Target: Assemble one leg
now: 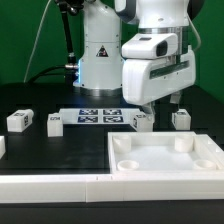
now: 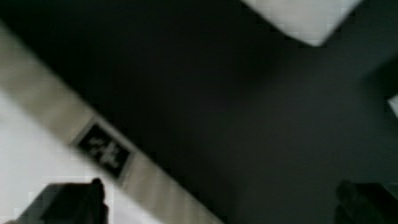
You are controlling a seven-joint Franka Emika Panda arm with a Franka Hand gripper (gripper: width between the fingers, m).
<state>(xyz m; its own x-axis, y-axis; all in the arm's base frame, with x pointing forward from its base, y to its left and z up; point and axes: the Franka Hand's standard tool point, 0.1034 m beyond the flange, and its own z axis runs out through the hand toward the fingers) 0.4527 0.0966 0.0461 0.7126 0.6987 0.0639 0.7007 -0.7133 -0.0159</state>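
Observation:
Several legs, small white tagged blocks, lie on the dark table in the exterior view: two at the left (image 1: 18,120) (image 1: 53,122) and two right of the middle (image 1: 143,120) (image 1: 181,118). My gripper (image 1: 162,104) hangs just above the table between the two right legs, with its fingers spread and nothing held. In the wrist view the gripper (image 2: 217,205) is open, with one dark fingertip (image 2: 71,203) at each side. A blurred white piece with a black-and-white tag (image 2: 102,148) lies close to one finger. I cannot tell whether they touch.
The large flat white square piece with round corner sockets (image 1: 165,168) lies at the front right. The marker board (image 1: 100,115) lies left of the gripper. The robot base (image 1: 100,50) stands at the back. A white part (image 1: 2,146) shows at the left edge.

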